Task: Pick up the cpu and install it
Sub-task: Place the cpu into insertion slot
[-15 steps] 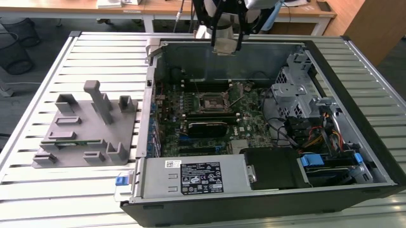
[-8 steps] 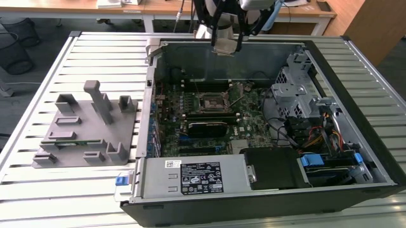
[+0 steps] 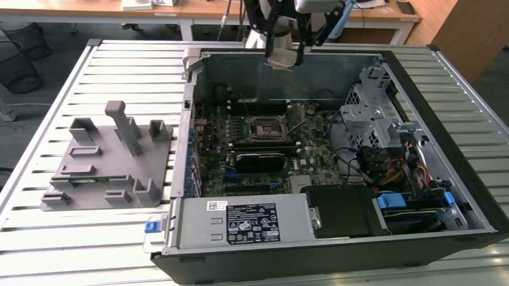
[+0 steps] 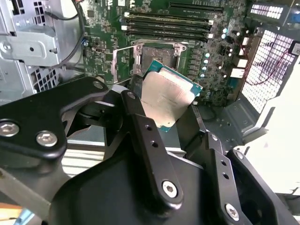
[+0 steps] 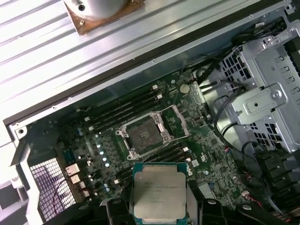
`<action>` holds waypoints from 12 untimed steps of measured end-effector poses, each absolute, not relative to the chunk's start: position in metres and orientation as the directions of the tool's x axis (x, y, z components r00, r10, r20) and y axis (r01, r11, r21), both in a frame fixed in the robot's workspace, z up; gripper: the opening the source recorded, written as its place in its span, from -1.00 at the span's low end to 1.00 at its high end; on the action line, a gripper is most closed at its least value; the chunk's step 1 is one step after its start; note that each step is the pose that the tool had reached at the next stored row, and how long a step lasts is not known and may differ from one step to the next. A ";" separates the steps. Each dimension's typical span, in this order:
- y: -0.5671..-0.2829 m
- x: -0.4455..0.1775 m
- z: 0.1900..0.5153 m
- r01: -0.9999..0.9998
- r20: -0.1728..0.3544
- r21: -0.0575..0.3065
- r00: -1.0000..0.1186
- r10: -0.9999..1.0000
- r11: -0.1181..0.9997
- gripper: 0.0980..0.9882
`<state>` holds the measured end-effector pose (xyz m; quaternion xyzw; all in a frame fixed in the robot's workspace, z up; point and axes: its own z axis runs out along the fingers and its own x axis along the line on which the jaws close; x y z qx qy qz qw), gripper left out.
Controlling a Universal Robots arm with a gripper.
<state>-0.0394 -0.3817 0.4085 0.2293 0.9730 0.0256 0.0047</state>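
Observation:
My gripper (image 3: 282,58) hangs high over the back wall of the open computer case (image 3: 469,196), shut on the cpu (image 3: 280,63). In both wrist views the cpu (image 4: 167,96) (image 5: 158,191) is a thin square chip with a silvery top and a teal edge. It is pinched between the two black fingers (image 4: 140,122) (image 5: 115,208). Below it on the green motherboard, the square socket frame (image 3: 263,127) (image 4: 157,54) (image 5: 143,136) lies open with its dark centre bare. The cpu is well above the socket and apart from it.
A grey plastic fixture (image 3: 107,167) holding a green memory stick (image 3: 89,178) stands on the slatted table (image 3: 80,238) at the exterior view's left. Inside the case are a metal drive cage (image 3: 370,107), a power supply (image 3: 238,221), cables (image 3: 394,173) and dark memory slots (image 5: 123,108).

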 end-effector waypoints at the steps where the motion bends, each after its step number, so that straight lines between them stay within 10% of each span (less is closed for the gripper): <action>1: -0.382 -0.039 0.408 0.455 0.003 0.052 -0.890 0.456 0.889 -0.01; 12: -0.382 -0.039 0.408 0.579 0.002 0.052 -0.815 0.580 0.814 -0.01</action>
